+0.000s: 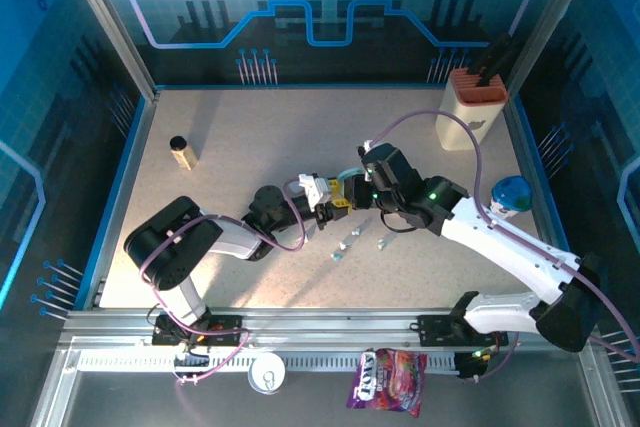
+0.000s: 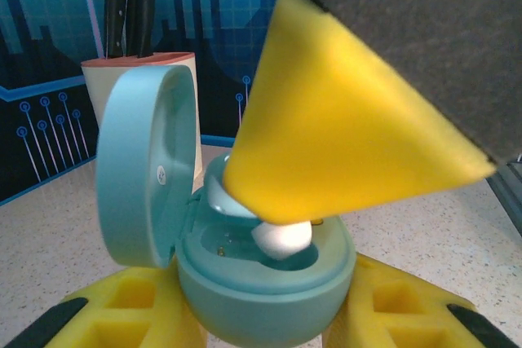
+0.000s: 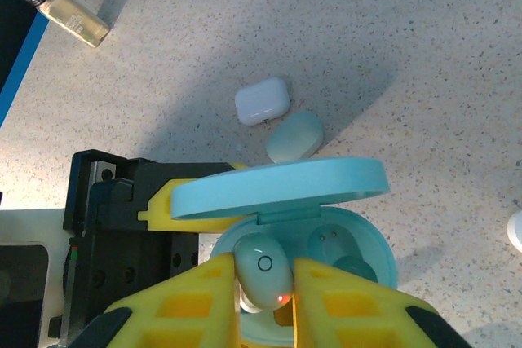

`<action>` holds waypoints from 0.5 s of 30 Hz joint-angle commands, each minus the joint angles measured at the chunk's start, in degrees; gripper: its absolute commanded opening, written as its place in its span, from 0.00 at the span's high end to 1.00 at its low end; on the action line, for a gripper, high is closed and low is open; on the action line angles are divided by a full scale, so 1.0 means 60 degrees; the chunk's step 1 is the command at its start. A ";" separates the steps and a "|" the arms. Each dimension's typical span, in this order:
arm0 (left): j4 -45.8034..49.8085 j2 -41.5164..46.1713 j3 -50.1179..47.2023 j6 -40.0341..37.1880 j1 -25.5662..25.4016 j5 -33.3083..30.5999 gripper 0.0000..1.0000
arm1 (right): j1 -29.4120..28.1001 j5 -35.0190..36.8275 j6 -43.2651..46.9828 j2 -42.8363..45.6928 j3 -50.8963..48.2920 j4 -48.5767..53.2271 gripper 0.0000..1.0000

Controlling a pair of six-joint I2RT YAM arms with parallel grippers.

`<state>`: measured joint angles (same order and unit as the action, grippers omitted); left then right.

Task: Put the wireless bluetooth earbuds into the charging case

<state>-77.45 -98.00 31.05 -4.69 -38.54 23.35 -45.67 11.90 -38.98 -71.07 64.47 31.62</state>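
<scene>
Seating the earbud (image 3: pixel 261 263) squarely looks like the step in hand. The right gripper (image 3: pixel 263 281) pinches 1 earbud between its 2 yellow fingers (image 3: pixel 188 307), set narrow, and the bud's lower end is already inside the rim of the open case (image 2: pixel 269 299). The left gripper (image 1: pixel 335 209) is clamped on the case body from both sides, with the lid (image 2: pixel 143 173) standing upright at the hinge behind the bud.

To do this well, the right arm probably needs to push straight down along the socket, with the bud turned so it matches the well. It should let go only once the bud sits flush. The left arm's job is likely just to hold the case steady and level. The lid is close, so the fingers need to stay clear of it. Beside the held bud, the second socket (image 3: pixel 334 244) shows its contacts and seems empty.

From above, both arms reach inward and meet at the case, the left from the left side and the right from the right side, its wrist bent over the case. 4 loose earbuds (image 1: pixel 383 240) lie on the table (image 1: pixel 260 137) just beside the case, toward the arm bases.
</scene>
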 commanded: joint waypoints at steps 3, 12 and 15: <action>-0.0159 0.0161 0.0253 -0.0229 -0.0068 -0.0069 0.78 | 0.0099 -0.0390 -0.0368 0.0039 -0.0311 -0.0311 0.80; -0.0144 0.0219 0.0261 -0.0243 -0.0072 -0.0113 0.78 | 0.0105 -0.0284 -0.0405 0.0218 -0.0285 -0.0261 0.58; -0.0203 0.0219 0.0207 -0.0226 -0.0076 -0.0155 0.78 | 0.0105 -0.0114 -0.0424 0.0518 -0.0271 -0.0181 0.54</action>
<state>-76.40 -98.00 31.05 -4.93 -38.59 23.11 -45.63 10.07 -41.06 -70.46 63.31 29.58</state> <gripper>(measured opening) 0.332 0.453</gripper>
